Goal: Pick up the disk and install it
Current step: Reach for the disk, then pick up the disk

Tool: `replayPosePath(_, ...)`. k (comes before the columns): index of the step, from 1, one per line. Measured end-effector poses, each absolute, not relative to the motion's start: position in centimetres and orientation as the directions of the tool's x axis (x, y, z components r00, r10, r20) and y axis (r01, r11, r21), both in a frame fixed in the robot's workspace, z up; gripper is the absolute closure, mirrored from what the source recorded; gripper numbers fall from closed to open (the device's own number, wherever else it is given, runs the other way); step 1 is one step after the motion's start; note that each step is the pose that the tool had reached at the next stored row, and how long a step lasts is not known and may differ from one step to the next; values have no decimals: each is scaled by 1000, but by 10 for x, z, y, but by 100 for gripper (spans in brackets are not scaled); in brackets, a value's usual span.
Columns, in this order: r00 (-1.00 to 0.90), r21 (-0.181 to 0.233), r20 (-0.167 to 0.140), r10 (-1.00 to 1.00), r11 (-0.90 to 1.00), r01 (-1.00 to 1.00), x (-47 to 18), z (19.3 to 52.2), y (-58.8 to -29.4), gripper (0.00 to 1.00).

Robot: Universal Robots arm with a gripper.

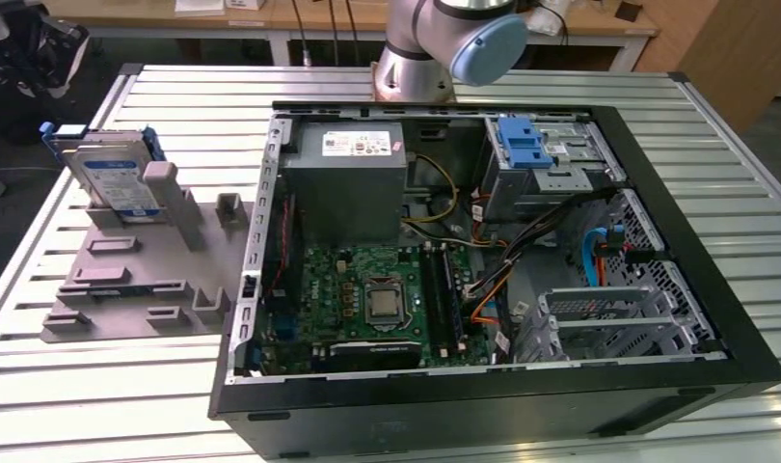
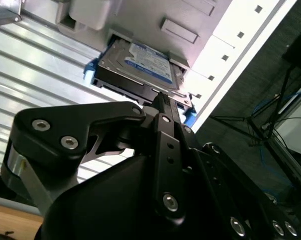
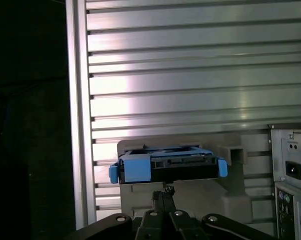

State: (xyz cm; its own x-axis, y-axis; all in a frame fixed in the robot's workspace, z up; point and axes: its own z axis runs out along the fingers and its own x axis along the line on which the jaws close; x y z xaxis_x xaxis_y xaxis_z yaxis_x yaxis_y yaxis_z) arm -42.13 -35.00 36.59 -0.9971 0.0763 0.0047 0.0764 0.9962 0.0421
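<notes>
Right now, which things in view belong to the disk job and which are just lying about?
Job: disk upright in grey holder; tool, apart from it; drive cage, probably, inside open computer case.
Lying about: power supply, motherboard, slatted table.

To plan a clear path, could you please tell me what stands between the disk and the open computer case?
In the exterior view, two upright blocks of the grey fixture plate stand between the disk and the computer case.
</notes>
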Motion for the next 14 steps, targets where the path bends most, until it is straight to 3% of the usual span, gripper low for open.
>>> replayPosePath(14,-997,42,5,76,996,76,-425,365,-350,89)
